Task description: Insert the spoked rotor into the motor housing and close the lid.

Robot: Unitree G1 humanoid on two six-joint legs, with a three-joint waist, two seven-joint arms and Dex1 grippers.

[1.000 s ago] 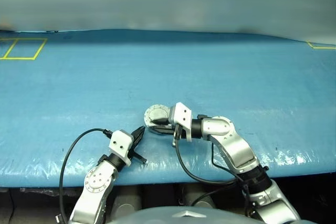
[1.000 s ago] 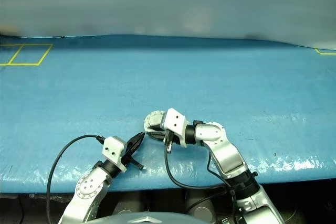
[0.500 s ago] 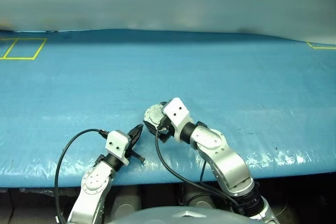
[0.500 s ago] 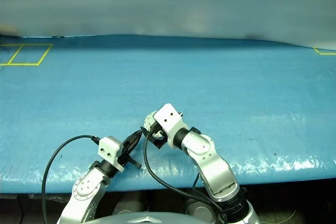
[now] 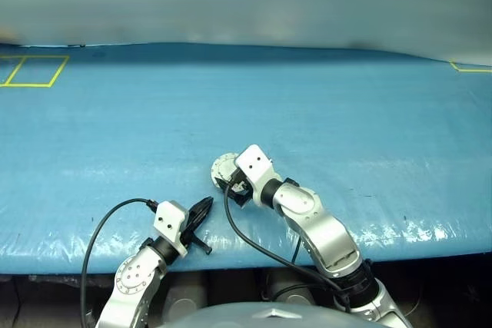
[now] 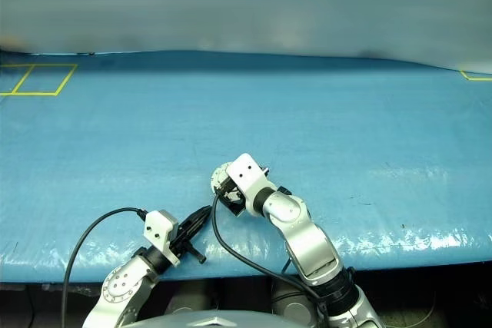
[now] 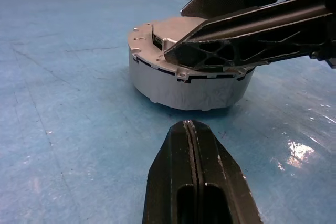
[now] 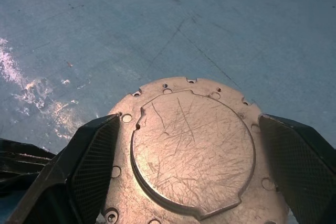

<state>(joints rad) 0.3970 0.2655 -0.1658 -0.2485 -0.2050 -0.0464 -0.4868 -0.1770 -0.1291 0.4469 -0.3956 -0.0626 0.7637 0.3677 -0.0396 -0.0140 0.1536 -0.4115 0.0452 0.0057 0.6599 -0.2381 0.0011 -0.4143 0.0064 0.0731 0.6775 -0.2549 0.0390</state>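
While the lid [image 8: 191,153] sits on the motor housing [image 7: 184,85] at lower-centre frame on the table [image 5: 346,113], right pincer [image 8: 191,182] spread astride it, left pincer [image 7: 190,129] pressed together nearby; looks rigid, heavy-ish, slick metal, so grip opp. rim edges.

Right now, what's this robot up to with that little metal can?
The lid sits plain face up on the motor housing, on the blue table. The right gripper straddles the top, fingers spread wide on either side. The left gripper is shut and empty, pointing at the housing from close by.
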